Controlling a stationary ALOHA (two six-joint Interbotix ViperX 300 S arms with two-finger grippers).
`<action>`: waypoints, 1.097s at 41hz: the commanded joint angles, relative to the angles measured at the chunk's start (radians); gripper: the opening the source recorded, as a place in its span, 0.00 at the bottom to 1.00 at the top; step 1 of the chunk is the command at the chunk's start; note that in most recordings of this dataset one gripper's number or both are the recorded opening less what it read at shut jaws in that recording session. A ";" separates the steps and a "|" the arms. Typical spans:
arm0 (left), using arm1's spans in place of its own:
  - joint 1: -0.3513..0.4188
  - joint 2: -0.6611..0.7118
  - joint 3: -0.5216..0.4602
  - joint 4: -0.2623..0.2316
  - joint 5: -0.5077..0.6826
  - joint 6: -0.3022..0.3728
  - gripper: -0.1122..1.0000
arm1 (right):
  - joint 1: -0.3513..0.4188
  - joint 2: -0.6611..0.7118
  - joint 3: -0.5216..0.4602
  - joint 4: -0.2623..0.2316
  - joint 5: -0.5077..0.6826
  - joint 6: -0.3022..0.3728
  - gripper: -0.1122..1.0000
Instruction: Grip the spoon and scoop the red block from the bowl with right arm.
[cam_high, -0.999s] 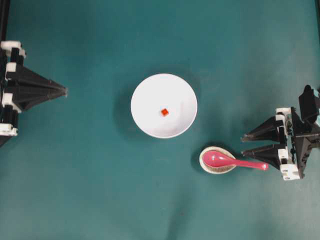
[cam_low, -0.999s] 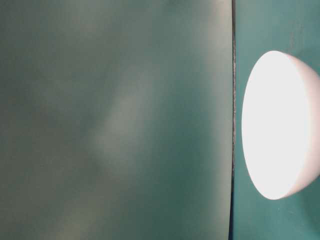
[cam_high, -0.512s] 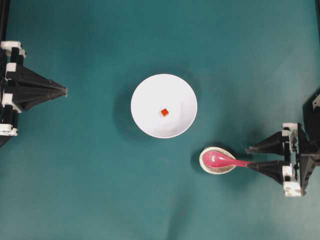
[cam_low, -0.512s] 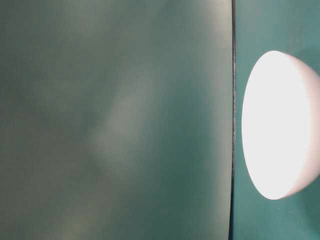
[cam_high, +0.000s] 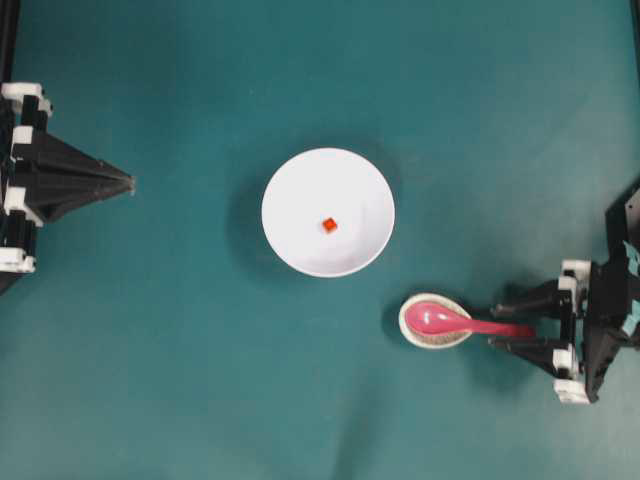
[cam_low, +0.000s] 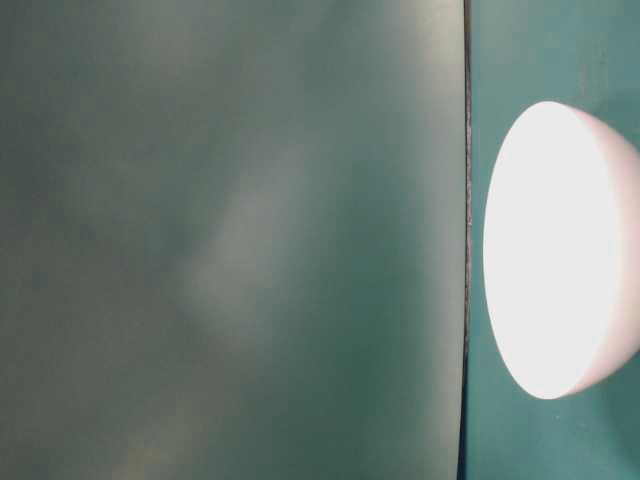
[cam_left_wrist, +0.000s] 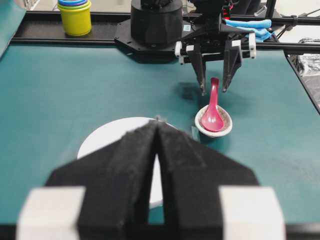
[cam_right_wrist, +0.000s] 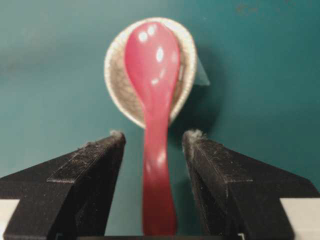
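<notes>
- Tabletop (cam_high: 200, 400): teal surface carrying all items, well apart.
- Bowl (cam_high: 290, 245): white, central, holding the red block (cam_high: 328, 225) for scooping.
- Right gripper (cam_right_wrist: 152, 142): fingers wide apart, straddling the handle, nothing gripped.
- Left gripper (cam_left_wrist: 157, 130): fingers closed, empty, parked clear.
- Spoon (cam_right_wrist: 152, 70): head propped in the speckled rest dish (cam_right_wrist: 117, 90), handle raised for grasping.
</notes>
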 joint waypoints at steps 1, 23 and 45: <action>-0.002 0.008 -0.021 0.003 -0.003 -0.002 0.10 | 0.006 0.005 0.000 0.003 -0.012 0.003 0.61; 0.000 0.006 -0.018 0.003 0.006 -0.025 0.10 | 0.014 0.014 0.005 -0.002 -0.012 -0.025 0.61; -0.002 0.006 -0.018 0.003 0.003 -0.025 0.10 | 0.026 0.014 0.011 -0.012 -0.014 -0.058 0.39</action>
